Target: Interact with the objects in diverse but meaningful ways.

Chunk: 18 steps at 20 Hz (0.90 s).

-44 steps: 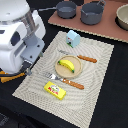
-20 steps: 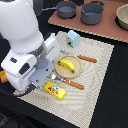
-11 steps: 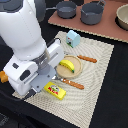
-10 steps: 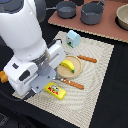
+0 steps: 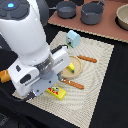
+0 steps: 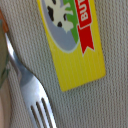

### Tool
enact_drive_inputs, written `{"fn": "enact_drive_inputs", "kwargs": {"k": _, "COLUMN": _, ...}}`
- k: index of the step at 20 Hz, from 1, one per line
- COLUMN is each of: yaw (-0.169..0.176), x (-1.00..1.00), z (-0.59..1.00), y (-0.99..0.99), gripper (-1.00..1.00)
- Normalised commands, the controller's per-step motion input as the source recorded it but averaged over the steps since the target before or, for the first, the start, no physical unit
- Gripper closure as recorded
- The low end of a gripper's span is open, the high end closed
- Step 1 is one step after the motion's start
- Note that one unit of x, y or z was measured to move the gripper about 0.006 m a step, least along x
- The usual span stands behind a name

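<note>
The flat yellow box [image 5: 56, 92] lies on the beige placemat [image 5: 97, 62], near its front edge. My gripper [image 5: 48, 86] hangs right over the box, mostly hidden behind the white arm, so I cannot see how the fingers stand. The wrist view is filled by the yellow box [image 6: 75, 40] with its cow picture and a silver fork [image 6: 27, 82] beside it; no fingers show there. A banana [image 5: 71, 66] rests on a round plate [image 5: 79, 65]. The pale blue carton [image 5: 73, 37] stands at the mat's far edge.
Two orange-handled utensils [image 5: 87, 59] [image 5: 75, 84] lie on either side of the plate. A dark grey pot, a dark grey pan and a beige bowl stand at the back. An orange-brown bread loaf [image 5: 4, 76] peeks out at the exterior view's left.
The arm has swung from the exterior view's left in over the placemat and come down above the yellow box. The objects have not moved.
</note>
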Motion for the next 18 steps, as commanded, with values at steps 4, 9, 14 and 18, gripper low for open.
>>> {"fn": "enact_drive_inputs", "kwargs": {"k": 4, "yaw": 0.024, "x": 0.55, "z": 0.14, "y": -0.15, "gripper": -1.00}}
{"fn": "enact_drive_inputs", "kwargs": {"k": 9, "yaw": -0.014, "x": 0.70, "z": 0.38, "y": -0.16, "gripper": -1.00}}
{"fn": "enact_drive_inputs", "kwargs": {"k": 14, "yaw": -0.008, "x": 0.58, "z": 0.16, "y": -0.16, "gripper": -1.00}}
{"fn": "enact_drive_inputs", "kwargs": {"k": 18, "yaw": 0.000, "x": 0.52, "z": 0.00, "y": -0.07, "gripper": -1.00}}
